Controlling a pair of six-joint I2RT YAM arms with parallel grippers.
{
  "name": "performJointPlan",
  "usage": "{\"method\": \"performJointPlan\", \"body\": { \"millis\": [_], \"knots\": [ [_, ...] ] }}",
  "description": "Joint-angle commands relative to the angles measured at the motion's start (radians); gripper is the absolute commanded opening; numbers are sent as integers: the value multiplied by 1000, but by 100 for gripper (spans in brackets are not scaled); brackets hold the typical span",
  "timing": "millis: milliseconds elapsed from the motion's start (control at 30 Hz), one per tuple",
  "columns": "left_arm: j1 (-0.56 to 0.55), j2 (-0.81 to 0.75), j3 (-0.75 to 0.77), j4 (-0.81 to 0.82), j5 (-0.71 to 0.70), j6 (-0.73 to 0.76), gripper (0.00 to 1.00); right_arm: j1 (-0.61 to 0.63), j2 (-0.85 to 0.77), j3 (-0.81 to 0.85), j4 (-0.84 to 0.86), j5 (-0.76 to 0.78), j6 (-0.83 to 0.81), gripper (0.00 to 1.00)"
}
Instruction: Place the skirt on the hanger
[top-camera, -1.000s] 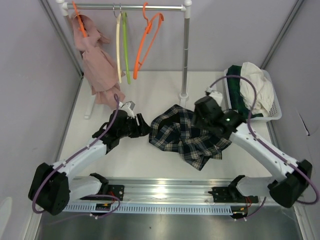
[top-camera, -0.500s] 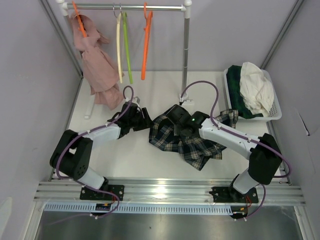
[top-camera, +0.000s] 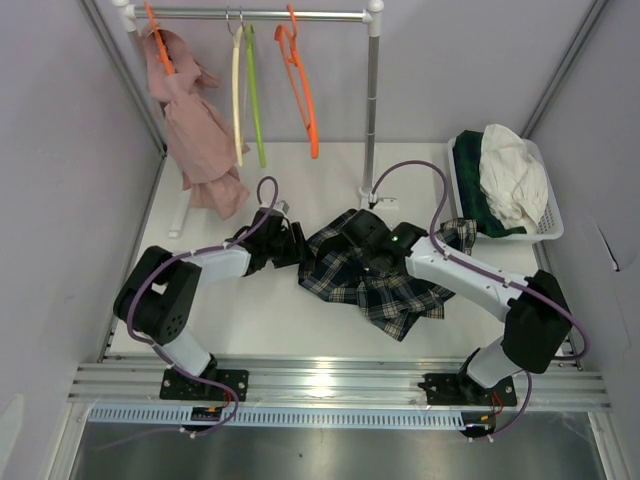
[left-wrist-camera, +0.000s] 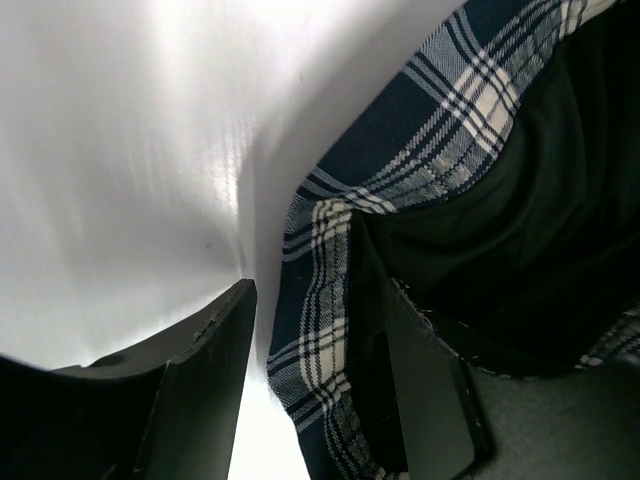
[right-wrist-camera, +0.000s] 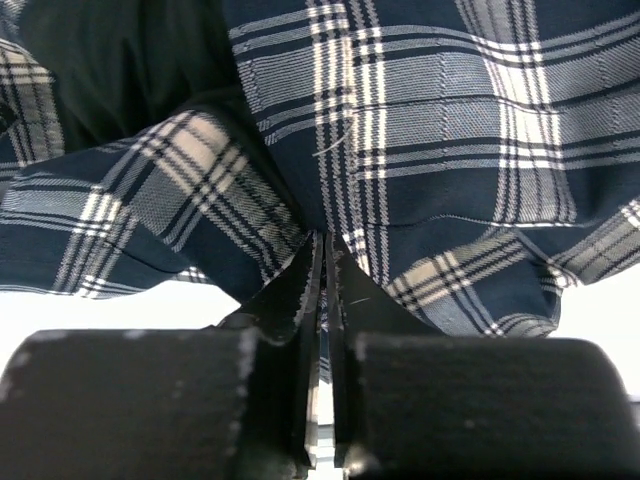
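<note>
Rack pole (top-camera: 371, 110) just behind skirt (top-camera: 340, 275); basket (top-camera: 530, 238) blocks right.

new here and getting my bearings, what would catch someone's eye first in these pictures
The dark plaid skirt lies crumpled mid-table, with the right gripper pinching a fold and the left gripper, jaws open, astride its edge. Behind, a bare orange hanger hangs on the rail, right of a pink garment.

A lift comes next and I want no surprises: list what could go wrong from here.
1. The right jaws are shut on a skirt fold with their tips only; so thin a pinch may slip on lifting.
2. The left jaws stand open around just the hem, so they may catch one layer and leave the skirt bunched.
</note>
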Motion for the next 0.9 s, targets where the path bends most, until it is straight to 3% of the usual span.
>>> {"method": "performJointPlan", "body": {
  "millis": [0,333,433,600,700,733,867],
  "knots": [
    [-12,7,20,40,6,-4,59,-25,-84,-22,-27,43,1,0],
    [-40,-7,16,33,23,-4,48,-37,-237,-65,-100,43,10,0],
    [-40,-18,16,25,23,-4,35,-2,-277,-100,-115,30,34,0],
    [-40,-51,60,-15,27,9,25,80,-349,-189,-136,-6,142,0],
    [-41,-87,59,-56,26,19,42,154,-359,-221,-139,-14,205,0],
    [-41,-105,52,-75,17,22,53,173,-354,-227,-142,-11,219,0],
    [-41,-235,-21,-130,-14,25,60,222,-337,-253,-132,-23,254,0]
  ]
}}
